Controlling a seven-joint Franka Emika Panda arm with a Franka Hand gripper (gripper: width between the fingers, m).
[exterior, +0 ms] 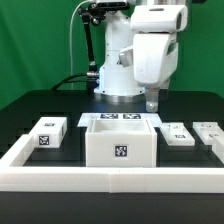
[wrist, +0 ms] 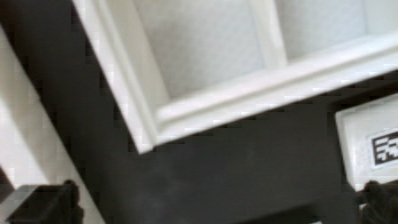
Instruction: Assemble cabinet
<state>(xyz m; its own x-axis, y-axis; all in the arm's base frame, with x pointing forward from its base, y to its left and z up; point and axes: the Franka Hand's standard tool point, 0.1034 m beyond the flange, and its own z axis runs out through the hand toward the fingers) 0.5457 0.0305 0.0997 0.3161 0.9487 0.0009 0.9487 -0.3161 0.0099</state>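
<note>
The white cabinet body (exterior: 120,143), an open box with a tag on its front, stands at the table's middle. A small tagged white block (exterior: 47,133) lies at the exterior view's left. Two flat white panels (exterior: 178,134) (exterior: 210,131) lie at the right. My gripper (exterior: 152,101) hangs open and empty behind the body's right rear corner, above the table. In the wrist view a corner of the body's rim (wrist: 178,110) shows above the black table. My gripper (wrist: 208,207) holds nothing, and its dark fingertips (wrist: 39,205) stand far apart. A tagged white part (wrist: 374,140) shows at the edge.
A low white wall (exterior: 110,178) runs along the table's front and up both sides. The marker board (exterior: 119,118) lies flat behind the cabinet body. The robot's base (exterior: 120,75) stands at the back. A white strip (wrist: 15,120) crosses one side of the wrist view.
</note>
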